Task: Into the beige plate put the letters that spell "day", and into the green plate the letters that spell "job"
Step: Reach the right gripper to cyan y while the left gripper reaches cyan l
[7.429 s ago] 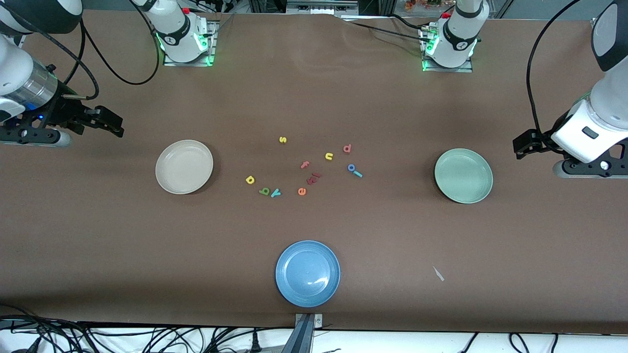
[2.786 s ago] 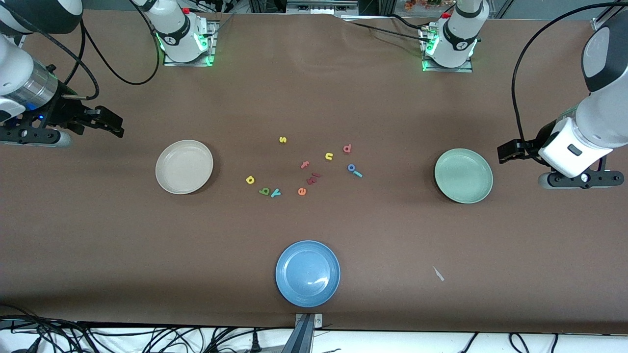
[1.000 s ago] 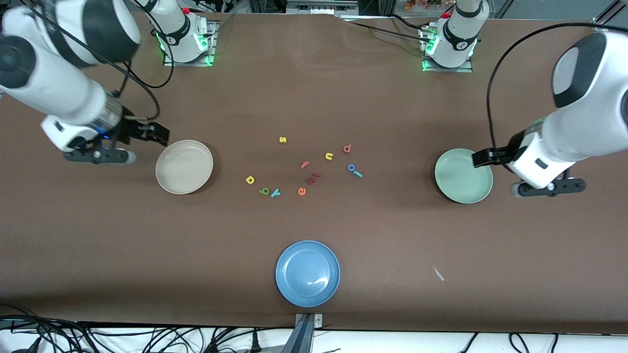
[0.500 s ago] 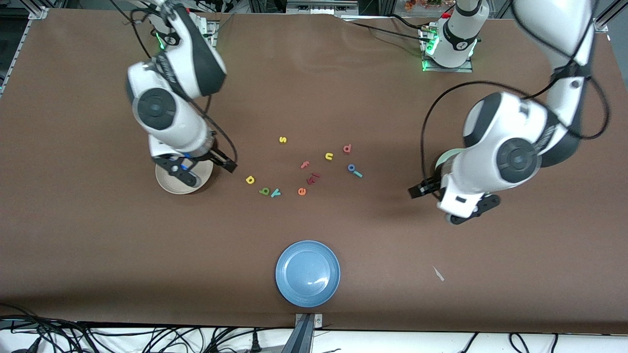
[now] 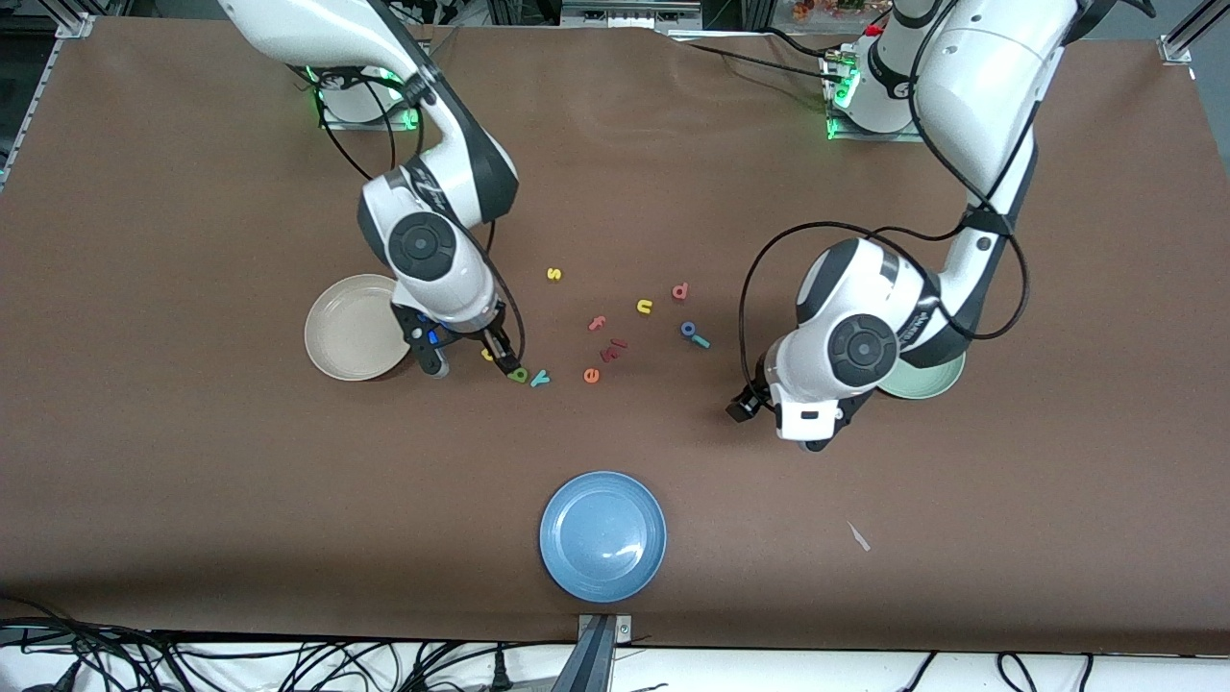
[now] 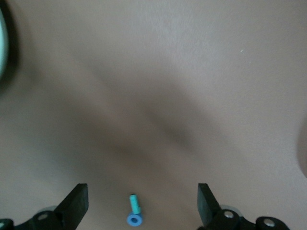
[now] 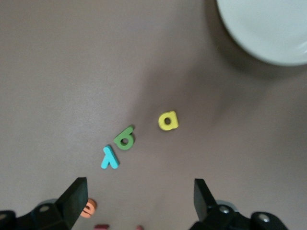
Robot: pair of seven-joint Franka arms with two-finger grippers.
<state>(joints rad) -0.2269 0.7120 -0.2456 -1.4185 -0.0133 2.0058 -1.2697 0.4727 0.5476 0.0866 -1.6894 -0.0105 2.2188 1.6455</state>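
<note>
Both hands spread — right hand (image 7: 136, 201) over yellow letter (image 7: 168, 120), left hand (image 6: 142, 203) over table.

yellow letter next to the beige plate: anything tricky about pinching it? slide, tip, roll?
The yellow letter lies flat and low on the brown table, so tipping or rolling looks unlikely. It is tiny and probably light, so a fingertip touching first may just push it along. The green letter lies close by, apart from it, and could get nudged.
</note>
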